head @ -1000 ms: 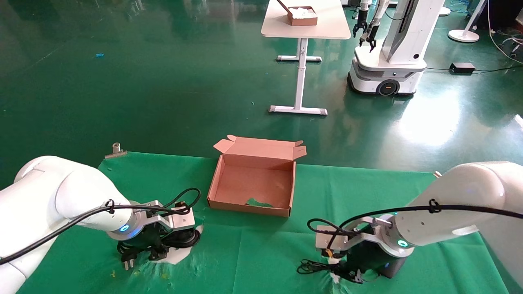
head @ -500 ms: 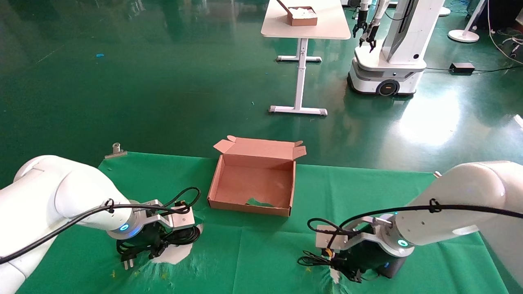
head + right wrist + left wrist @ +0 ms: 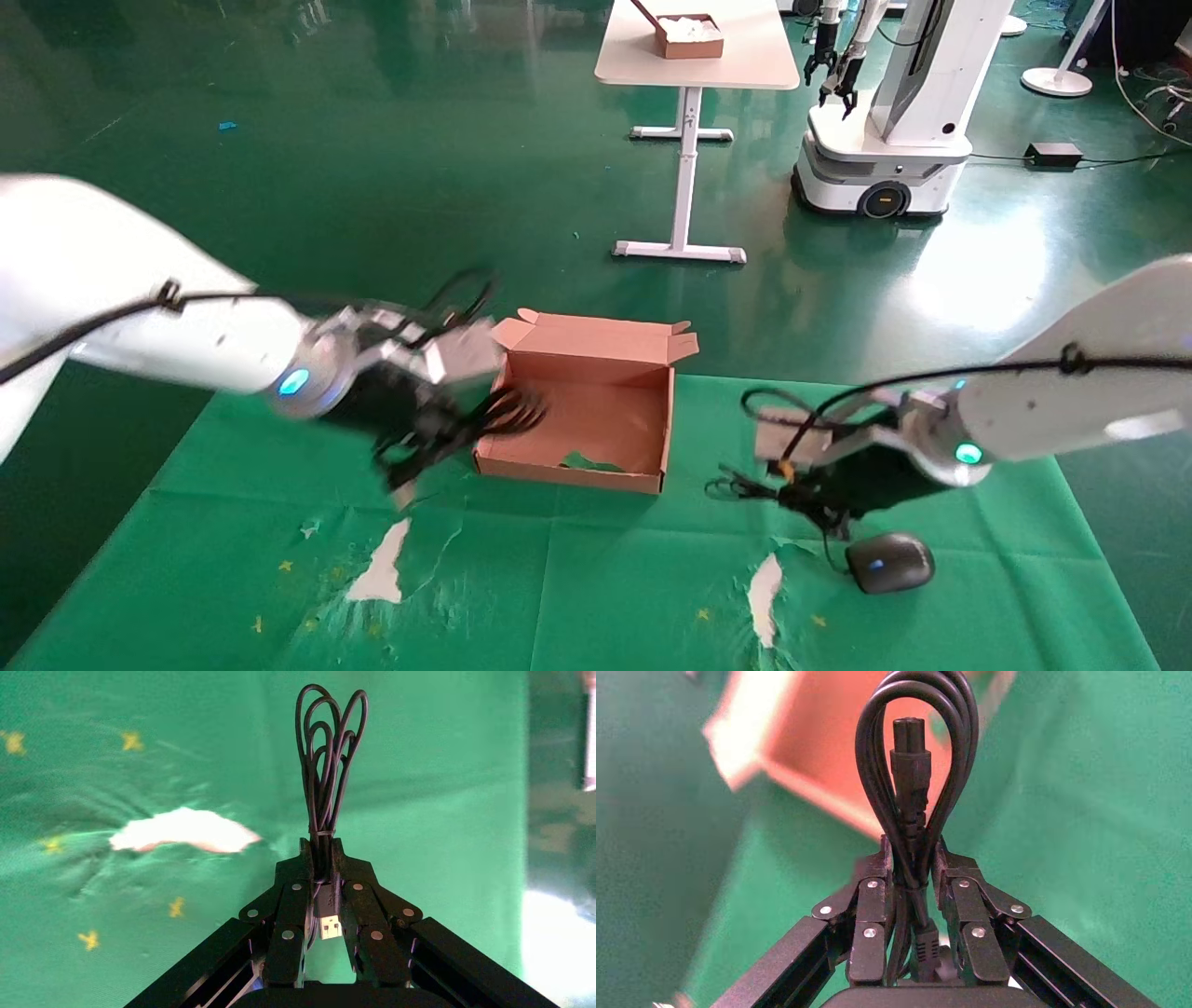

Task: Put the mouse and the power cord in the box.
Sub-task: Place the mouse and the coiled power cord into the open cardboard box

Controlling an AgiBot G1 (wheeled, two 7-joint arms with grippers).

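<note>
both grippers clamp cables: left gripper point(image 3: 910, 881) should lower the power cord point(image 3: 910, 776) fully past the box point(image 3: 596, 410) wall; right gripper point(image 3: 322, 871) pinches the bundled cable, probably of the mouse point(image 3: 889, 563).

We see the right hand point(image 3: 323, 881) closed on a bundle of thin black USB cable point(image 3: 328, 755), its fingers point(image 3: 290, 913) pressed against the tied part of the loops. A silver USB plug point(image 3: 328, 925) hangs between them. Beneath lies the green cloth point(image 3: 436, 797) of the worktop, with a white tear point(image 3: 184, 830) and small yellow specks point(image 3: 131, 740).
</note>
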